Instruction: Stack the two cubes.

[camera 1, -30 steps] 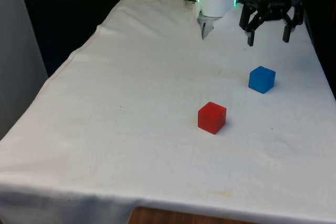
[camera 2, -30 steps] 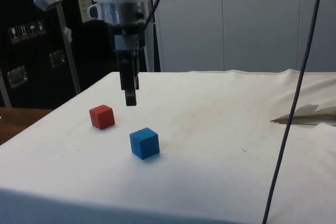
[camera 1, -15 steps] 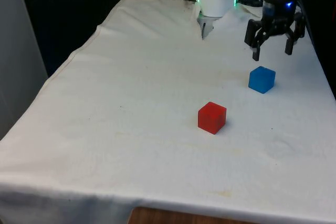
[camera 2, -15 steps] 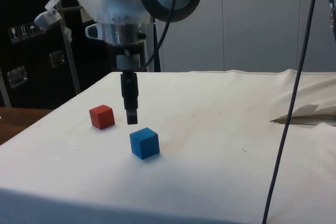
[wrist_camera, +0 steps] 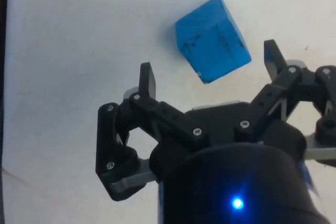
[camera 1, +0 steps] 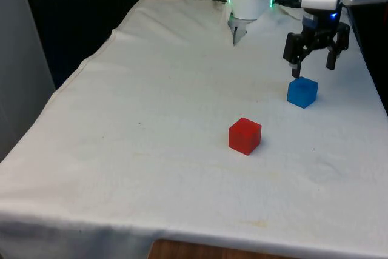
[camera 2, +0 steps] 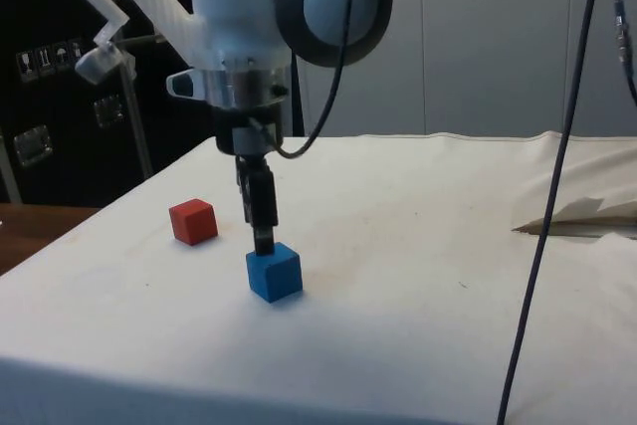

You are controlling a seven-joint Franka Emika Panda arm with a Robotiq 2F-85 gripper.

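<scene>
End effector (camera 1: pixel 313 71), fingers spread, hovers just above the corner-on blue cube (camera 1: pixel 302 92).

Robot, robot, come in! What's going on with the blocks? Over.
Gripper open, low over blue cube, not gripping. Red cube sits apart on the cloth. Nothing stacked, nothing in the way.

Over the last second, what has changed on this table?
The gripper came down, open, until it hangs just above the blue cube. It has taken hold of nothing. The blue cube and the red cube lie where they were, apart on the white cloth.
</scene>
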